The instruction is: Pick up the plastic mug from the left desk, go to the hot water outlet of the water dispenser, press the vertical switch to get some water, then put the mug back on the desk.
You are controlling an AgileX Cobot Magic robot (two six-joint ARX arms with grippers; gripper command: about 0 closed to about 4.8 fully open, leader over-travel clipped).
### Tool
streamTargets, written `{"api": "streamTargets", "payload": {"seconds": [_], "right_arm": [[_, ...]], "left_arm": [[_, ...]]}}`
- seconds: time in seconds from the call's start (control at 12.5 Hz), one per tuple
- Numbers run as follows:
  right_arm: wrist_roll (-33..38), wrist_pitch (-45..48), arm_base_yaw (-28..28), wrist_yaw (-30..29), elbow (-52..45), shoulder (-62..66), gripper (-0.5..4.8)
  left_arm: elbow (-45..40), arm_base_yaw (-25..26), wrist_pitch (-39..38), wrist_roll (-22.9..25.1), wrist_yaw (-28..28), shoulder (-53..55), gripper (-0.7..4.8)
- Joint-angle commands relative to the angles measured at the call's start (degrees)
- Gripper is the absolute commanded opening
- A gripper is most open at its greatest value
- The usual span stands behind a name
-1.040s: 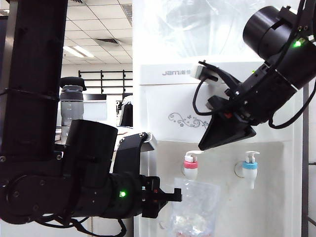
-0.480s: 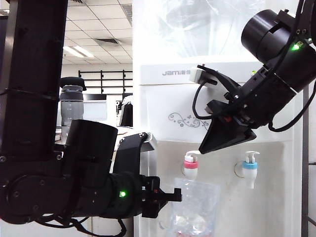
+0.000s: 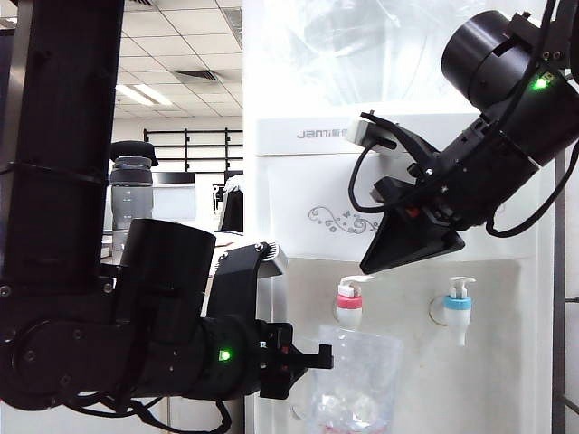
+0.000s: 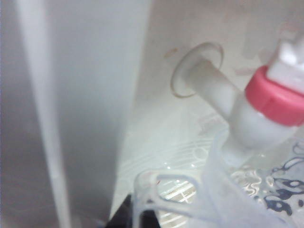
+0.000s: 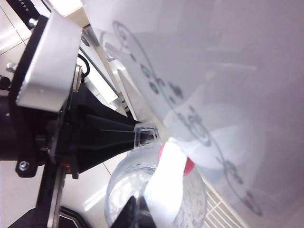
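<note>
2 taps (image 3: 349,305), 1 mug (image 3: 357,380), 2 pincers (image 3: 308,360), 1 bottle (image 3: 132,194).

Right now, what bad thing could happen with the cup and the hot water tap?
The right gripper, shut, sits at the tip of the vertical switch; it could slip off. The plastic mug, held by its handle in the shut left gripper under the hot water outlet, is thin: hot water might splash out or soften it, and the added weight could tilt it.

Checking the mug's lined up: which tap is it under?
The red-collared tap, left of the blue-collared tap; the left hand holds the mug beneath it.
</note>
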Motion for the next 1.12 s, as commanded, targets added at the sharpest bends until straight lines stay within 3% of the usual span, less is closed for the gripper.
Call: {"api": "streamTargets", "payload": {"seconds": [0.08, 0.24, 1.12], "right_arm": [[1.53, 4.28, -0.20, 6.54, 0.57, -0.52, -0.06], [1.44, 4.79, -0.20, 9.09, 0.57, -0.52, -0.05], [1.36, -0.98, -0.20, 8.90, 0.52, 0.61, -0.05]], "left_arm": [[0.33, 0.55, 2.38, -0.57, -2.86, -0.50, -0.05], [0.33, 0.55, 2.38, -0.57, -2.86, -0.48, -0.05], [0.33, 0.55, 2.38, -0.57, -2.86, -0.48, -0.05]]}}
